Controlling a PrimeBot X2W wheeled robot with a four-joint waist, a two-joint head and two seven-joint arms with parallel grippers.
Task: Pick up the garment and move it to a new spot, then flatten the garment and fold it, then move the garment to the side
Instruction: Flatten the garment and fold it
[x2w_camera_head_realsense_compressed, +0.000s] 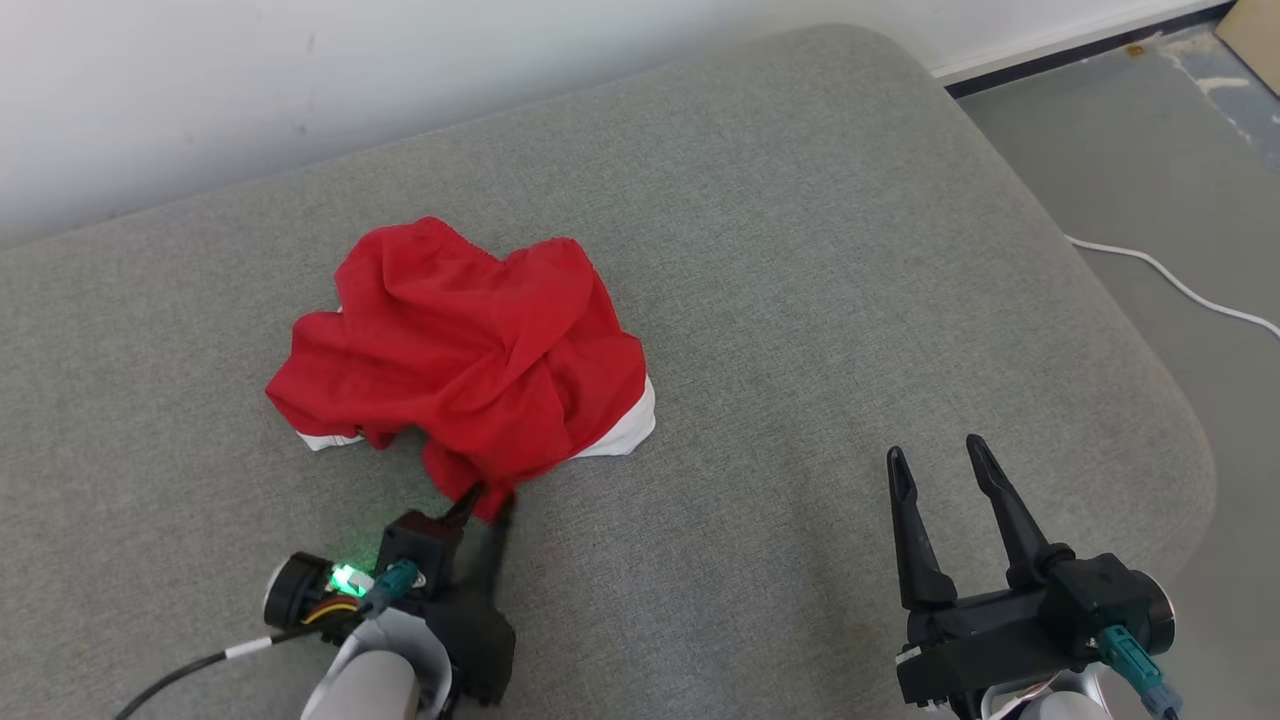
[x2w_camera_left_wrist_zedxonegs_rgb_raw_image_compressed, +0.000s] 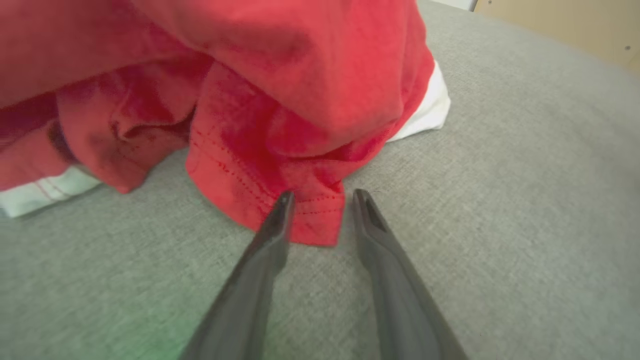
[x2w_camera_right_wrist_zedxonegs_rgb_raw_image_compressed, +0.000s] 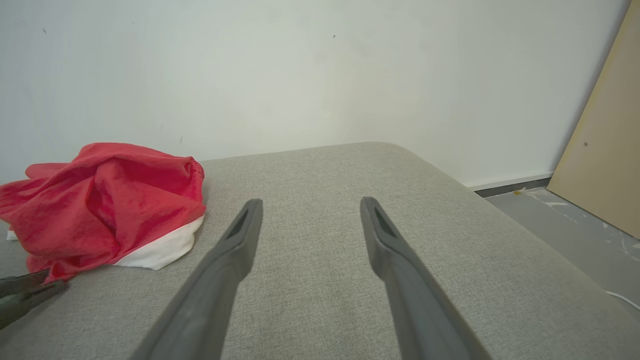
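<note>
A crumpled red garment (x2w_camera_head_realsense_compressed: 460, 360) with white trim lies on the grey padded surface (x2w_camera_head_realsense_compressed: 800, 250), left of centre. My left gripper (x2w_camera_head_realsense_compressed: 485, 500) is at the garment's near edge. In the left wrist view its two fingers stand apart on either side of a stitched red hem corner (x2w_camera_left_wrist_zedxonegs_rgb_raw_image_compressed: 315, 220), with the left gripper (x2w_camera_left_wrist_zedxonegs_rgb_raw_image_compressed: 320, 197) open around it and the garment (x2w_camera_left_wrist_zedxonegs_rgb_raw_image_compressed: 300, 75) bunched above. My right gripper (x2w_camera_head_realsense_compressed: 935, 455) hovers open at the lower right, well away from the cloth. The right wrist view has the right gripper (x2w_camera_right_wrist_zedxonegs_rgb_raw_image_compressed: 310, 202) open over bare fabric, with the garment (x2w_camera_right_wrist_zedxonegs_rgb_raw_image_compressed: 110, 200) to its left.
The padded surface rounds off at the right and back edges, with a white wall behind. A white cable (x2w_camera_head_realsense_compressed: 1170, 280) lies on the grey floor to the right. A tan board (x2w_camera_right_wrist_zedxonegs_rgb_raw_image_compressed: 605, 150) leans against the wall there. The left gripper's fingers (x2w_camera_right_wrist_zedxonegs_rgb_raw_image_compressed: 25, 292) show in the right wrist view.
</note>
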